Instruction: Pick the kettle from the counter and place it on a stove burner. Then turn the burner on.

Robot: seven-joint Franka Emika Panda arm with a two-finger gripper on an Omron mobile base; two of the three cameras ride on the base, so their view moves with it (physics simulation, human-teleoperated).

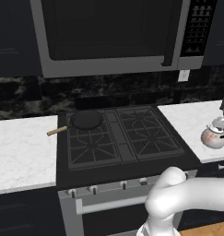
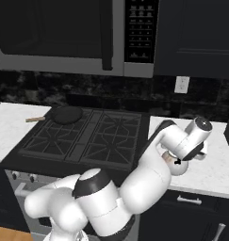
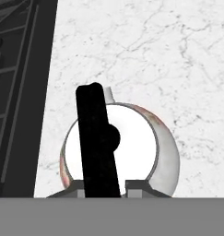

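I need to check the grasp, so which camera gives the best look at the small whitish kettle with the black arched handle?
The hand view: the small whitish kettle with the black arched handle sits centred, seen from above, its handle running between the fingertips. The left base view shows it small at the right edge, on the white marble counter. In the right base view the arm mostly hides it.

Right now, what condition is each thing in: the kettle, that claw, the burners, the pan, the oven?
kettle: upright on the counter, lid on, handle arched over the top.
claw: closed on the kettle's black handle from above.
stove burner: bare, with no flame showing.
pan: sitting on the back left burner, nothing visible inside.
oven door: shut.
microwave: door shut.
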